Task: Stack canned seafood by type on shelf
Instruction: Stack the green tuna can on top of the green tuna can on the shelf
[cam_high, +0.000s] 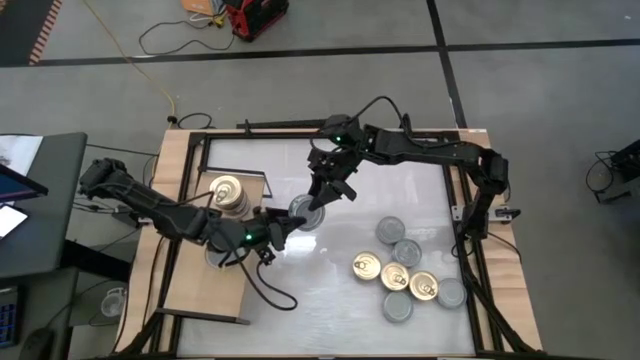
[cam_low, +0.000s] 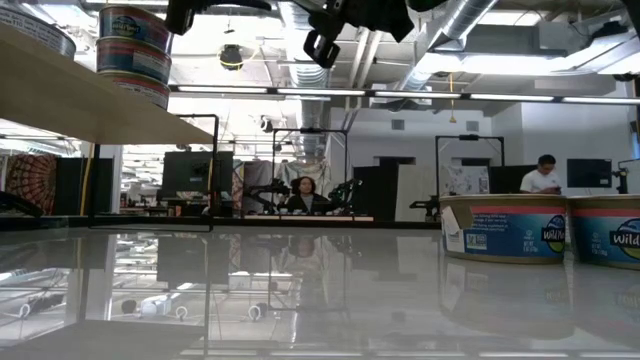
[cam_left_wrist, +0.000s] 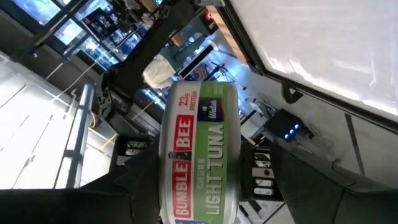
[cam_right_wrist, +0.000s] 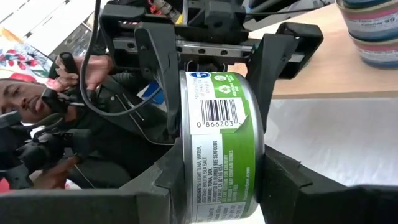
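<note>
Green-labelled Bumble Bee tuna tin (cam_high: 303, 212) clamped mid-air near table centre by right gripper, left gripper's fingers around it but not yet closed, apparently mid-handover; next, probably release right, then carry toward 9 o'clock onto shelf (cam_high: 215, 290).

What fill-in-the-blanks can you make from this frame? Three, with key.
1. The right hand grips a tin, the left hand's open fingers around it; its label reads Light ___.
2. The stack on the shelf has a ___ top.
3. The loose tins lie on the table nearer the ___ arm.
Missing words: tuna; gold; right.
</note>
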